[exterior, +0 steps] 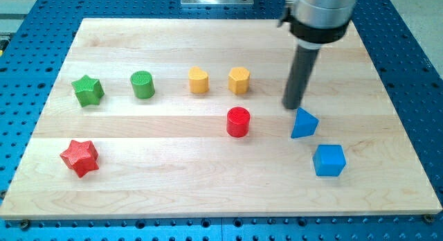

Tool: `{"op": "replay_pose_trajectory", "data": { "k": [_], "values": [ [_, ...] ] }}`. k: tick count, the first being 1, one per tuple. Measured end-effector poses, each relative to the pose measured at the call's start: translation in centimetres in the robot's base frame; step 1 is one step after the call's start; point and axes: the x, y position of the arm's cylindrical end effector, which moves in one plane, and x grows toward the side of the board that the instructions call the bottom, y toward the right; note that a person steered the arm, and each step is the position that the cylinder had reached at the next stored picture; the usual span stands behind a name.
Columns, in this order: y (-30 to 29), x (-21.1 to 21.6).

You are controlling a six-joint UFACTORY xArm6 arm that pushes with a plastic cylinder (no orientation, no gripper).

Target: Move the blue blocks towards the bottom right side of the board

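A blue triangular block lies right of the board's middle. A blue cube lies just below and right of it, toward the view's bottom right. My tip stands on the board just above and left of the blue triangular block, close to its upper corner; I cannot tell whether it touches it. The dark rod rises from there to the arm's grey end at the view's top.
A red cylinder lies left of my tip. A yellow hexagonal block, a yellow heart-like block, a green cylinder and a green star form a row. A red star lies bottom left. The wooden board rests on a blue perforated table.
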Motion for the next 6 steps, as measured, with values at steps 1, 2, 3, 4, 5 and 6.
{"op": "replay_pose_trajectory", "data": {
  "k": [1, 2, 3, 4, 5, 6],
  "values": [
    [-0.8, 3.1],
    [2.8, 4.9],
    [4.3, 5.1],
    [2.1, 3.0],
    [4.4, 0.4],
    [11.5, 1.6]
  ]
}}
